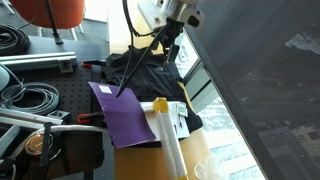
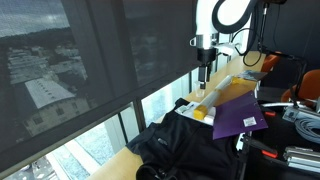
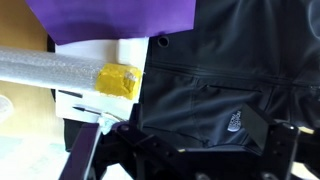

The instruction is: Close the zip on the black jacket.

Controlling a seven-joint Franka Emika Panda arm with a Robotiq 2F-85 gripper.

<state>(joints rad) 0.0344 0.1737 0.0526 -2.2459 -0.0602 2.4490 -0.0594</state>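
The black jacket (image 1: 150, 75) lies crumpled on the wooden table, and it shows in both exterior views (image 2: 190, 145). In the wrist view the jacket (image 3: 220, 80) fills the right half, with a small white logo and a seam line; I cannot make out the zip pull. My gripper (image 1: 172, 50) hangs above the jacket, well clear of it, and also shows in an exterior view (image 2: 204, 72). In the wrist view its dark fingers (image 3: 185, 150) stand wide apart at the bottom edge, open and empty.
A purple sheet (image 1: 120, 112) lies partly on the jacket. A white foam roll with yellow tape (image 1: 165, 130) lies over white paper (image 3: 95, 60). Window blinds (image 2: 90, 60) run along the table edge. Cables (image 1: 30, 95) lie on the black bench.
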